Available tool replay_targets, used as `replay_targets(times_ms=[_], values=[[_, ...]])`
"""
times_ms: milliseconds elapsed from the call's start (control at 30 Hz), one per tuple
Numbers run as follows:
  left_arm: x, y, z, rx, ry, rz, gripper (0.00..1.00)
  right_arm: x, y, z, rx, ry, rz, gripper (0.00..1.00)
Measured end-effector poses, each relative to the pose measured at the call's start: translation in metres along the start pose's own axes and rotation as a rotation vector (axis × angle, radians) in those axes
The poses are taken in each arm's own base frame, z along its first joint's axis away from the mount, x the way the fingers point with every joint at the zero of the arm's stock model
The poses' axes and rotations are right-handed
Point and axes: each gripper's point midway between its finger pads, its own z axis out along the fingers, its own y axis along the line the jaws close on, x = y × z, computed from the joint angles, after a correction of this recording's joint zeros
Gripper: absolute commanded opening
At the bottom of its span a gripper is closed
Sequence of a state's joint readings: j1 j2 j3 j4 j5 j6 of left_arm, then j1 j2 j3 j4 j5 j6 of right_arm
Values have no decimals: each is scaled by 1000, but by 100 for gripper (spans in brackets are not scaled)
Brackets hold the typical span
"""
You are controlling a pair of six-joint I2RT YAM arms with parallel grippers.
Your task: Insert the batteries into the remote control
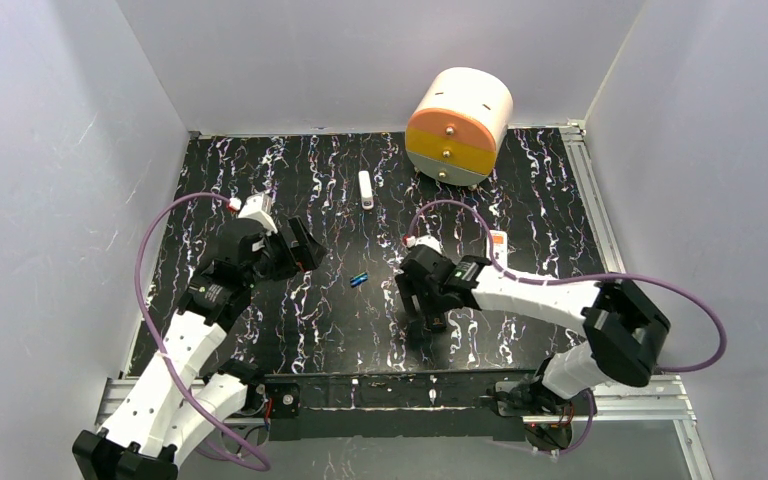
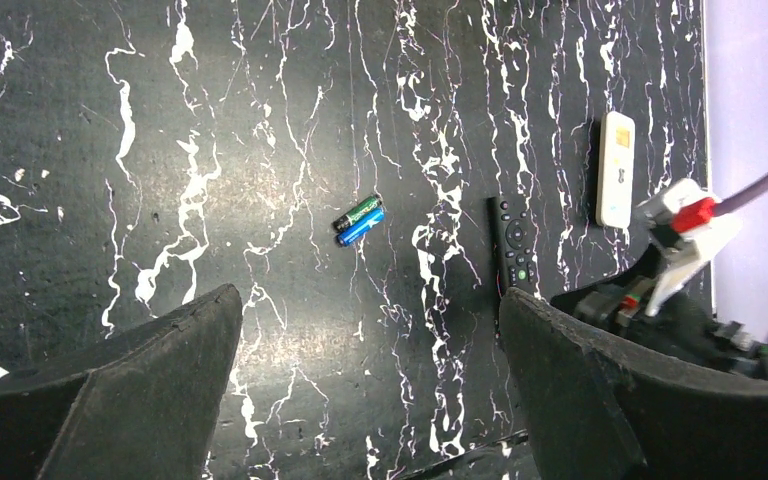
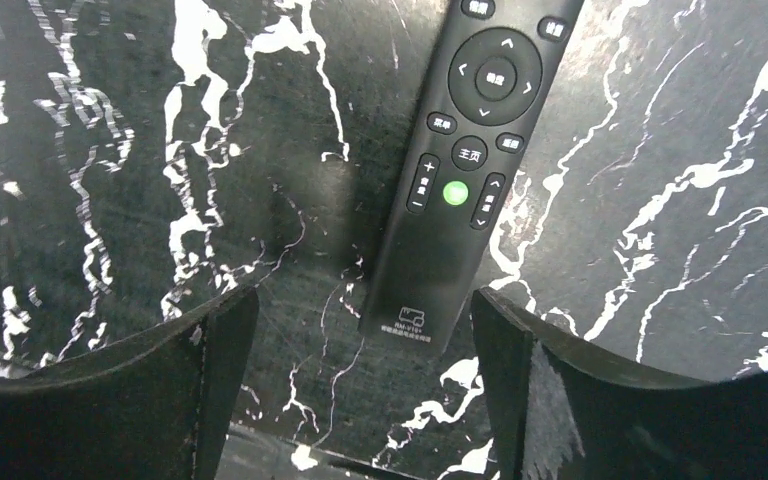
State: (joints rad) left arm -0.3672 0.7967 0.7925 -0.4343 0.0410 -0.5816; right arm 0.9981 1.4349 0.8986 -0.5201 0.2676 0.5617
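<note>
Left of the batteries (image 2: 360, 220), the left gripper (image 2: 368, 295) hangs empty with its jaws wide apart. The batteries lie side by side on the table, so loading looks not yet begun. Right of them the right gripper (image 3: 365, 295), spread and holding nothing, straddles the black remote (image 3: 465, 150). Further right lies a white device; the black remote's back probably needs exposing next. Beyond the batteries, a round drawer unit (image 1: 458, 125) stands shut, its contents hidden.

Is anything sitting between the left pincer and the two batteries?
Nothing visible does. The open left pincer faces the batteries across bare tabletop. The black remote lies off to one side, by the right pincer.
</note>
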Motion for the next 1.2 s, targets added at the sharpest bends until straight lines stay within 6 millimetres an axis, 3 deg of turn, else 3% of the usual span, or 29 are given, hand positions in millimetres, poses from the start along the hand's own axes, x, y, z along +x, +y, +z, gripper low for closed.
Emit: replay_targets(times_ms=[133,267,467,600,733,833,1067,1200], values=[[4,1,2,-2,9,-27,98,14,-4,17,63,51,10,79],[4,-1,4,3,11,-41,98,16,-12,21,118,48,28,78],[4,-2,6,8,16,-48,99,21,-15,28,139,50,51,62],[4,-4,6,19,16,-47,98,22,-12,35,135,52,87,60],[4,-9,6,41,21,-50,98,21,-13,36,145,44,106,31],[6,-12,8,56,32,-56,97,18,-15,37,172,42,103,20],[8,-16,11,86,37,-69,98,4,-13,39,194,34,60,16],[7,-17,12,89,35,-76,98,-13,0,35,113,24,69,15]])
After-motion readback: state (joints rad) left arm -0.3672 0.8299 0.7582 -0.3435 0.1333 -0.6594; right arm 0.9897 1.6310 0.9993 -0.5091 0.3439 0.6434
